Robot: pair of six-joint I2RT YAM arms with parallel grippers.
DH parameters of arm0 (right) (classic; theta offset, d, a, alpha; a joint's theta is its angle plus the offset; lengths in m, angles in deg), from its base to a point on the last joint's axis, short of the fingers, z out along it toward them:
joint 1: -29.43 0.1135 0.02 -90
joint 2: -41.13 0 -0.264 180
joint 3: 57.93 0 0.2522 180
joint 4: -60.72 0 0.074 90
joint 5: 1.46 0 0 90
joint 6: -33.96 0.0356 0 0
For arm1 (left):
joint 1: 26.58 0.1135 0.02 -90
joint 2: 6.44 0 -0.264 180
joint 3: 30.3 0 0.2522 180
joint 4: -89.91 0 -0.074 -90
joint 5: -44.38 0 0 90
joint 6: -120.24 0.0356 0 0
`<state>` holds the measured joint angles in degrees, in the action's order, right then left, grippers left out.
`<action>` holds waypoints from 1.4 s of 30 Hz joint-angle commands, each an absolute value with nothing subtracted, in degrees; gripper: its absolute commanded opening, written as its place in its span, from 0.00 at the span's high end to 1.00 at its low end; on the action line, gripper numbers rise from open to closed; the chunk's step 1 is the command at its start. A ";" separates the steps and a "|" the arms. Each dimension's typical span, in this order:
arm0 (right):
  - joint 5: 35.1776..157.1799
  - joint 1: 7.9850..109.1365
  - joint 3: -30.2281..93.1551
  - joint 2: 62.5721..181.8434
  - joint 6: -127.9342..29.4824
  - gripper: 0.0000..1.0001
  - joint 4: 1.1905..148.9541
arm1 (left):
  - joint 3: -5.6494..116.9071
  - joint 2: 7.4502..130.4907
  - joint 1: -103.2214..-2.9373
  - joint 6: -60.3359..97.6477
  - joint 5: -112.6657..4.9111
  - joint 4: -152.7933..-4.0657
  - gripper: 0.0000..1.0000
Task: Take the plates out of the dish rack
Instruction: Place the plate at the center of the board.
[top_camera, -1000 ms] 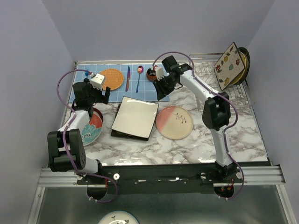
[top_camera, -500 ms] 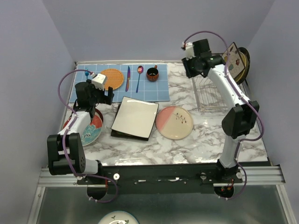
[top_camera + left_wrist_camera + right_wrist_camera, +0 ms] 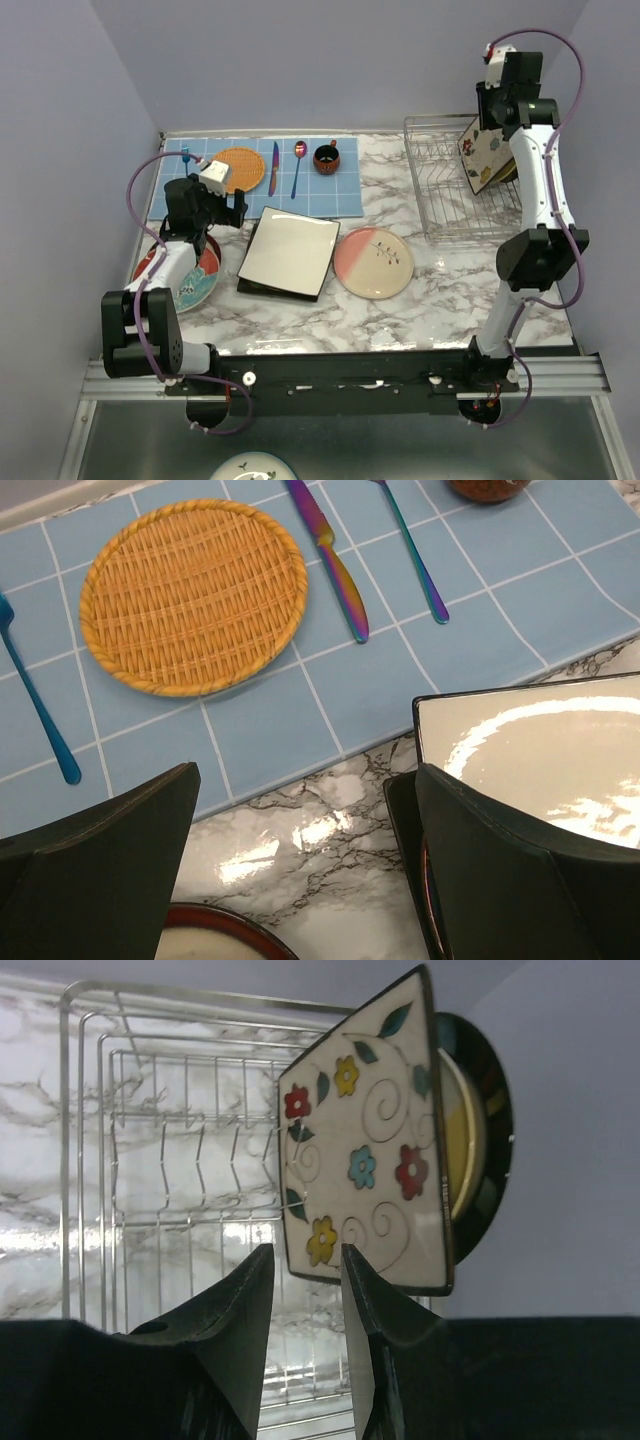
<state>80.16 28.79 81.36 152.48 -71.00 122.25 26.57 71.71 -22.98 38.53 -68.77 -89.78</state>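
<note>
The silver wire dish rack (image 3: 445,195) stands at the back right. It holds an upright square flowered plate (image 3: 487,148) with a dark round plate (image 3: 512,165) behind it. My right gripper (image 3: 492,112) is raised just above and behind the flowered plate. In the right wrist view the gripper (image 3: 306,1250) is open a narrow gap and empty, with the flowered plate (image 3: 365,1160) just beyond the tips. My left gripper (image 3: 207,197) is wide open and empty (image 3: 300,865) above the marble, between a red-rimmed plate (image 3: 215,938) and a cream square plate (image 3: 560,750).
A cream square plate (image 3: 290,250) stacked on a dark one, a pink round plate (image 3: 373,262) and a teal and red plate (image 3: 192,278) lie on the table. The blue placemat (image 3: 320,190) holds an orange woven mat (image 3: 240,168), knife, spoon, fork and dark-red cup (image 3: 326,157).
My right arm has swung from beside the cup across to the right and risen over the rack, up to the flowered plate. The left arm has barely moved.
</note>
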 commanded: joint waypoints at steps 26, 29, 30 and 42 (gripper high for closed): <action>79.04 18.36 88.02 163.20 -72.04 0.60 124.66 | 23.36 75.48 -23.41 41.22 -69.96 -94.43 0.02; 79.66 18.10 87.84 164.00 -71.69 0.60 124.40 | 23.45 75.04 -23.33 41.40 -69.79 -94.08 0.02; 79.66 18.10 88.02 164.17 -71.69 0.60 124.49 | 23.36 74.95 -23.33 41.57 -69.87 -93.99 0.02; 81.51 17.75 88.02 165.67 -71.86 0.62 124.58 | 22.92 73.63 -23.33 41.57 -70.58 -93.29 0.02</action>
